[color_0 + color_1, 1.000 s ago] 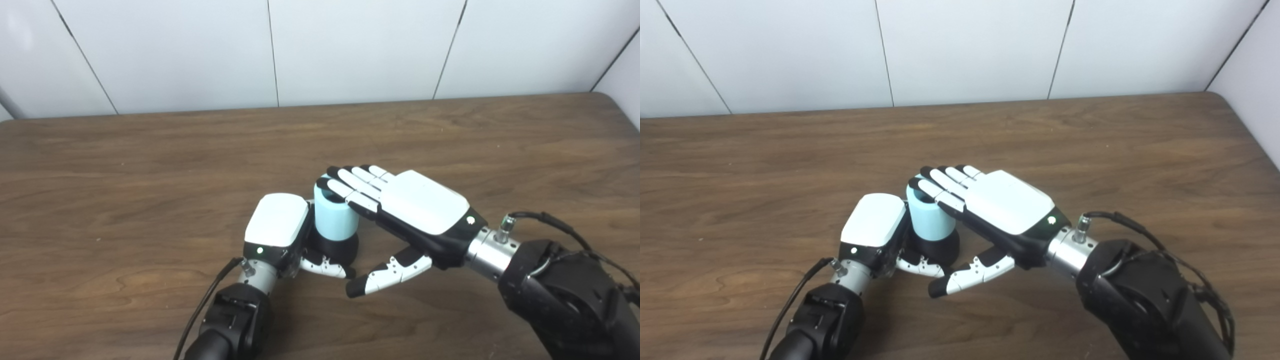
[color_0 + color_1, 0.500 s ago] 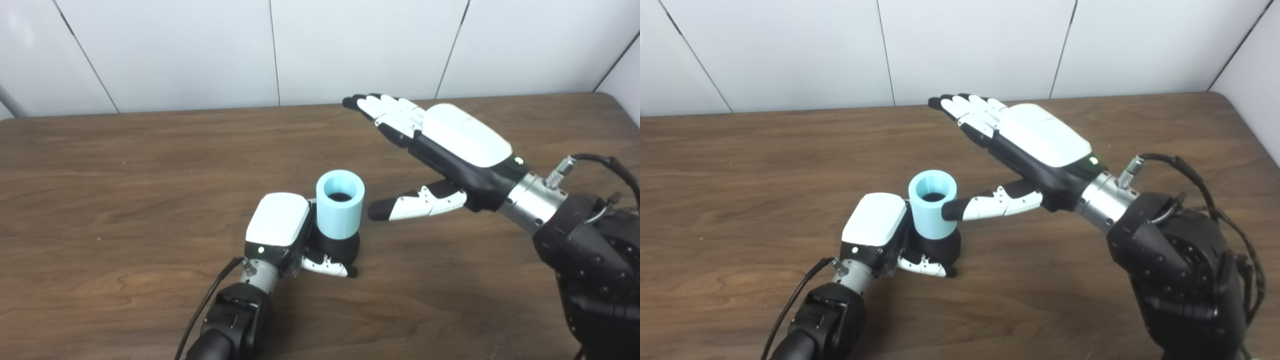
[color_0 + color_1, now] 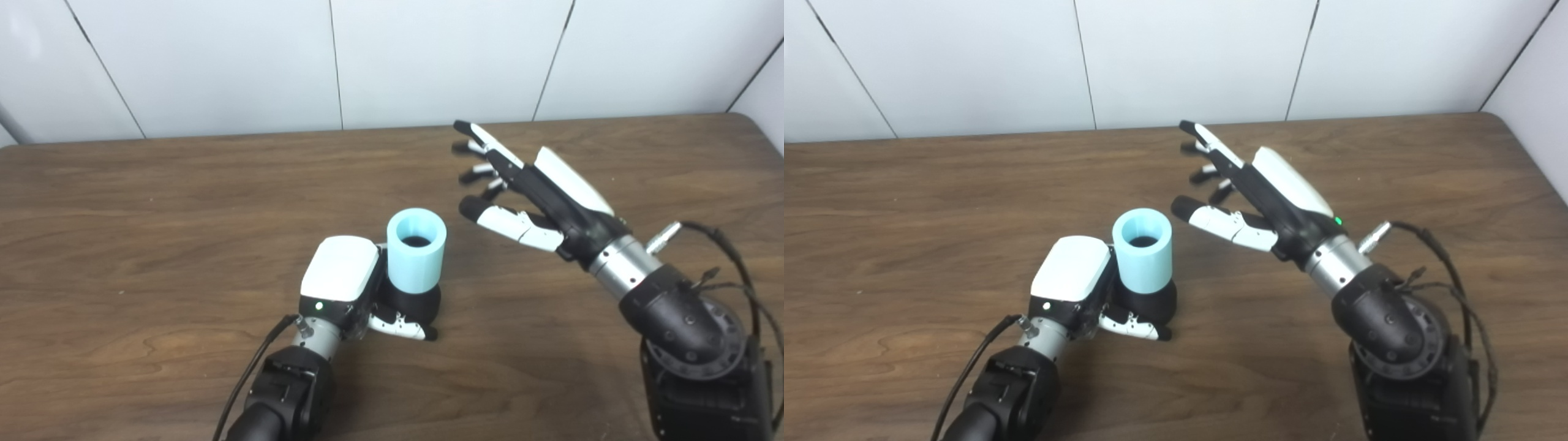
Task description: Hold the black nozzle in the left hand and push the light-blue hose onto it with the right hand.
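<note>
Two hands and one assembled part are on record, taken from largest to smallest.

Table [image 3: 153, 202]: brown wood-grain surface, level, carrying the work near its middle.

Right hand [image 3: 539, 193]: raised above the table to the right of the part, turned on edge, fingers [image 3: 484, 136] spread and thumb out. It holds nothing and touches nothing.

Left hand [image 3: 343, 275]: resting at table level, curled closed around the black nozzle [image 3: 416, 303], thumb wrapped across the near side of its base.

Light-blue hose [image 3: 416, 257]: a short, thick-walled sleeve standing upright, open end up, its lower end meeting the nozzle. It appears seated; how deep cannot be told.

Handling assessment: the hose looks light and somewhat yielding, with a smooth matte wall, so a side pinch may deform it or slip. Any further seating is best applied flat on the top rim, straight down the axis. The nozzle looks rigid; the wide base is the sound place to hold. Off-axis pressure risks tipping the pair against the left hand's grip.
</note>
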Robot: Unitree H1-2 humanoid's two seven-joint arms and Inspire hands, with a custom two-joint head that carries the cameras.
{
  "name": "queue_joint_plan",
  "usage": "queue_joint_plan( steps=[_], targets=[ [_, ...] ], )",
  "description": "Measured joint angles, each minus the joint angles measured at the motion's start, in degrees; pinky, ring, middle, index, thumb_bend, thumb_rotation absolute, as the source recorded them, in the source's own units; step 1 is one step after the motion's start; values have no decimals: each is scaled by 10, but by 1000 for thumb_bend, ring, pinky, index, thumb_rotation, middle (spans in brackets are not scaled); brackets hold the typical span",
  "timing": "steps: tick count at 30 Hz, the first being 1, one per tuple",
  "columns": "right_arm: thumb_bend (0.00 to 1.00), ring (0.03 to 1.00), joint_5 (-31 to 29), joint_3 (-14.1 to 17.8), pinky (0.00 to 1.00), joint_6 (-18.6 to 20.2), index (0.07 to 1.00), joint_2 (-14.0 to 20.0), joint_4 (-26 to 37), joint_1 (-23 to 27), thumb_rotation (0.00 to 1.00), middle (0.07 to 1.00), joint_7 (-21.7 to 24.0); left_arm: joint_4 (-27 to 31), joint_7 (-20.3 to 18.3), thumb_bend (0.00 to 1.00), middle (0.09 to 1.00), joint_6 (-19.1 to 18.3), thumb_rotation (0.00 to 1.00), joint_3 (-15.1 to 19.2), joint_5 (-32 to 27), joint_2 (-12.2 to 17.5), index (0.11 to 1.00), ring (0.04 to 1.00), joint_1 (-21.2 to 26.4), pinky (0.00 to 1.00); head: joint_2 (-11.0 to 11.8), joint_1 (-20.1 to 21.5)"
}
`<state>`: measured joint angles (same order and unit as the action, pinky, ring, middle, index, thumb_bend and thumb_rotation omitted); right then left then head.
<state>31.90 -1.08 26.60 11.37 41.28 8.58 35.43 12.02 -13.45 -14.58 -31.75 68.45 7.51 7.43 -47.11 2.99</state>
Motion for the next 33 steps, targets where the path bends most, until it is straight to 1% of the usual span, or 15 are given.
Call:
queue_joint_plan(
  steps=[1, 3, 4, 5, 7, 8, 12, 16, 19, 21, 23, 24, 26, 29, 33],
  targets=[
    [520, 851, -8, 7, 781, 0, 988, -8, -4, -5, 1000, 957, -3, 0, 0, 526, 481, 0, 0, 1, 1, 0, 496, 513, -1, 468, 0, 0],
    [521, 900, -23, 36, 776, 1, 987, -37, -18, -11, 1000, 959, -9, 0, 2, 525, 488, 1, 0, 1, 3, 0, 498, 546, -1, 504, 0, 0],
    [517, 918, -28, 51, 773, 1, 989, -53, -23, -15, 1000, 962, -13, 0, 3, 524, 556, 4, 34, 1, 3, 0, 496, 583, -2, 544, 1, 0],
    [502, 932, -36, 66, 774, 2, 994, -72, -29, -19, 1000, 967, -15, 0, 5, 760, 610, 7, 114, 2, 3, 0, 583, 625, -2, 593, 2, 2],
    [488, 939, -49, 84, 774, 2, 998, -101, -42, -26, 1000, 968, -18, 0, 7, 892, 647, 13, 165, 4, 2, 1, 640, 659, -3, 637, 3, 1],
    [455, 940, -57, 89, 808, 2, 1000, -109, -46, -30, 1000, 971, -19, 0, 8, 957, 707, 16, 210, 6, 0, 2, 695, 714, -3, 712, 3, 3],
    [439, 927, -78, 89, 811, 2, 1000, -122, -62, -47, 1000, 960, -32, 4, 3, 1000, 824, 19, 266, 12, -7, 3, 814, 823, -1, 856, 4, 3],
    [436, 907, -89, 84, 801, 3, 987, -120, -79, -63, 1000, 938, -66, 4, -11, 1000, 884, 20, 318, 21, -15, 6, 895, 891, 8, 956, 5, 4],
    [442, 899, -102, 75, 792, 3, 982, -118, -87, -67, 1000, 930, -92, 8, -27, 1000, 872, 20, 334, 32, -23, 8, 884, 881, 12, 943, 4, 4],
    [441, 899, -106, 68, 787, 3, 981, -116, -91, -68, 1000, 929, -107, 12, -36, 1000, 789, 19, 336, 40, -33, 8, 808, 791, 13, 809, 4, 4],
    [444, 901, -115, 64, 784, 3, 982, -111, -91, -70, 1000, 928, -120, 26, -67, 1000, 691, 13, 319, 54, -41, 6, 713, 653, 13, 605, 5, 2],
    [438, 900, -120, 61, 782, 3, 983, -107, -92, -70, 1000, 926, -126, 37, -85, 1000, 658, 4, 304, 63, -44, 4, 679, 605, 14, 539, 5, 0],
    [424, 899, -131, 57, 773, 3, 985, -100, -93, -70, 1000, 924, -134, 57, -130, 1000, 623, -20, 282, 81, -53, 0, 636, 561, 18, 476, 5, 0],
    [417, 908, -145, 54, 769, 3, 996, -97, -96, -70, 1000, 934, -145, 78, -192, 1000, 668, -53, 282, 110, -69, 5, 680, 614, 35, 519, 5, 1],
    [421, 910, -164, 48, 740, 3, 1000, -93, -97, -70, 1000, 944, -151, 108, -289, 1000, 797, -85, 276, 133, -95, 38, 855, 785, 69, 681, 5, -1]
  ],
)
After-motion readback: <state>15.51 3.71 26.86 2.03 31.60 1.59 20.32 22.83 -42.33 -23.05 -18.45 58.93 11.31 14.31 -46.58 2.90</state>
